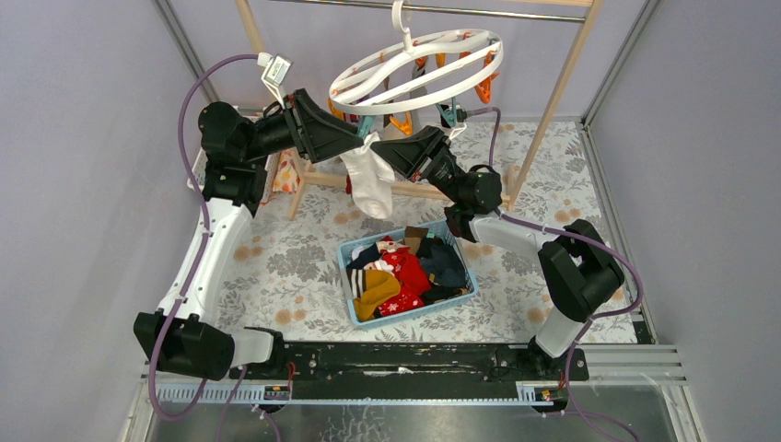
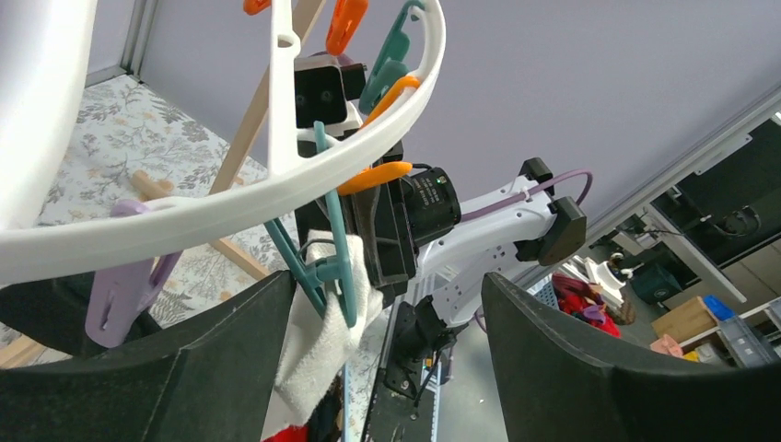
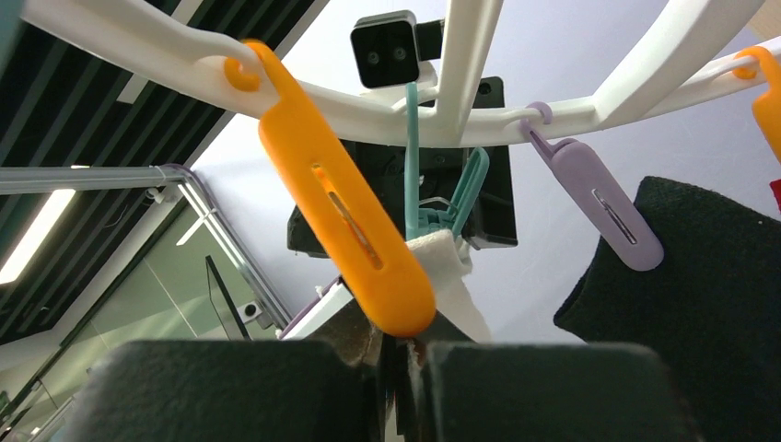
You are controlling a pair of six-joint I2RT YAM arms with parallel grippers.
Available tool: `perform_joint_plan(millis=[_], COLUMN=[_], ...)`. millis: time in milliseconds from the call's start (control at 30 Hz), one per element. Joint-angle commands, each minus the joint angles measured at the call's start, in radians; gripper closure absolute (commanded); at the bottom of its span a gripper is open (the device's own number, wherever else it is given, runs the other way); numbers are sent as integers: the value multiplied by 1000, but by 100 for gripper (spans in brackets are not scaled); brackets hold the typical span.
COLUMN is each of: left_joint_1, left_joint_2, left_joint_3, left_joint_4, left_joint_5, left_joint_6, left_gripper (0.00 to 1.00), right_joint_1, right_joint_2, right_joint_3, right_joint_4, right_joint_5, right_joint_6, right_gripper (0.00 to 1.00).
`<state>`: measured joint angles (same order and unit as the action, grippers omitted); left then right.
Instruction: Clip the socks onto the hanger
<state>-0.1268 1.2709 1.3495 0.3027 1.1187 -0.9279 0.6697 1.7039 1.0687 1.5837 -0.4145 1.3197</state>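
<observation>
I'm seeing left gripper (image 2: 387, 285) open around the teal clip (image 2: 333, 267), right gripper (image 3: 396, 354) closed near it. One white sock (image 1: 371, 184) is hanging on the hanger (image 2: 230, 210), other socks (image 1: 405, 272) sitting in the basket (image 1: 419, 308). Light, floppy; I'm planning cuff grabs.

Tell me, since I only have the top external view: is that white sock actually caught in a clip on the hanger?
Observer: Yes. The left wrist view shows a teal clip pinching the white sock at its top edge.
Operator: Is the left gripper open?
Observer: Yes. The left gripper is open, fingers wide apart with the sock between them.
Operator: And the right?
Observer: In the right wrist view the right gripper is shut, and an empty orange clip hangs just above it.
</observation>
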Motion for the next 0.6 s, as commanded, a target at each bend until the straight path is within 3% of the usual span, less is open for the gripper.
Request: perform_joint_plan(millis=[0,67,433,567], left_joint_1=[18,24,28,29], left_joint_2=[-49,-59,-67,-55], left_joint_3=[2,-4,-1,10], left_joint_4=[-97,-153,-296,-288], left_joint_5=[-2,-15,-70,-62], left_joint_6=[125,176,373,362], left_gripper=[20,22,43,44], right_joint_1=[8,8,-26,-59], right_joint_2=[-61,-68,-146,-186], right_joint_3=[-8,-18,-189,-257], right_joint_4=[130,130,124,95], right_joint_5=[25,24,66,96], right_joint_6=[-30,-34,-75,-128], right_gripper=[89,84,35,30])
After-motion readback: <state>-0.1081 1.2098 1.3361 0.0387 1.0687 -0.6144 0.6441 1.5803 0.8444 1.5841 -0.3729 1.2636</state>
